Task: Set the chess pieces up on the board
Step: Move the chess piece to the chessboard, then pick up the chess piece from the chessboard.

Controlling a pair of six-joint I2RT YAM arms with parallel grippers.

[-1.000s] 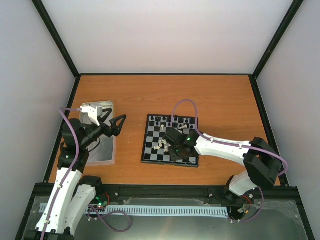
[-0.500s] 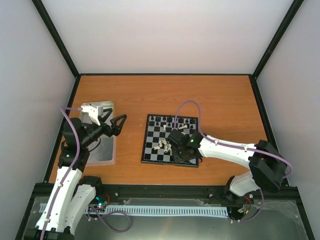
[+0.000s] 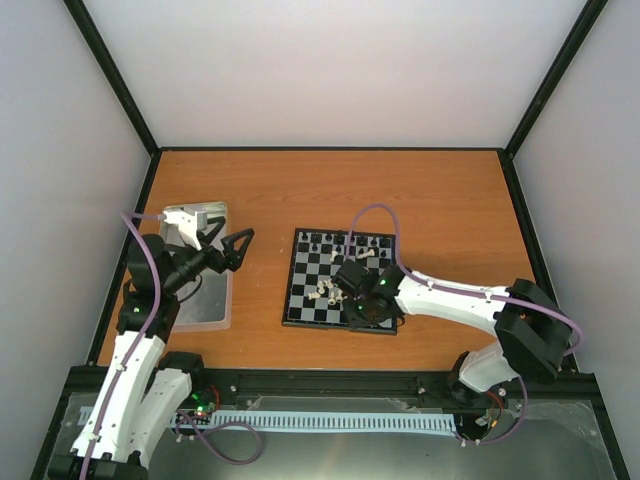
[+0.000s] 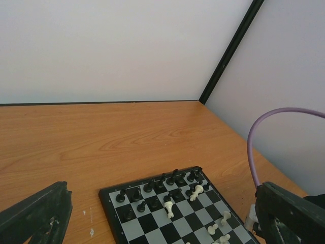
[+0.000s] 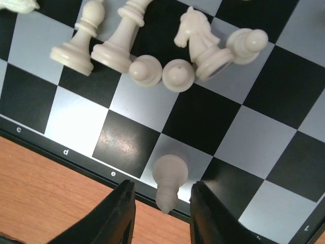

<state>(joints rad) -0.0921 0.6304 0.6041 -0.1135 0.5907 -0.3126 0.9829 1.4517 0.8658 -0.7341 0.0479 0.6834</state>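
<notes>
The left end effector (image 3: 232, 241) has not moved over the last second. It hangs with its jaws wide apart and nothing in them, above the worktop (image 3: 430, 200) and just off the far right corner of the clear plastic tray (image 3: 205, 305). The board (image 3: 300, 300) lies well off to its right.

The change is on the right. The right end effector (image 5: 162, 199) was clamped shut a moment ago. It has settled low over the board's near edge and eased its jaws apart to a narrow gap. A cream-white pawn (image 5: 170, 173) sits between its fingers (image 5: 122, 213) on a pale square in the edge row, with a sliver of space on the left side. It looks released rather than held, though I cannot tell for sure that it stands upright.

Just ahead of the fingertips, other cream pieces (image 5: 195, 38) are bunched together, several of them tipped over. Black pieces (image 4: 167, 179) line the far rows beyond that.

One placement seems finished, so the likely next step is to lift clear without nudging the pawn and then take a piece from the bunch. Most of the white side is still unsorted.
</notes>
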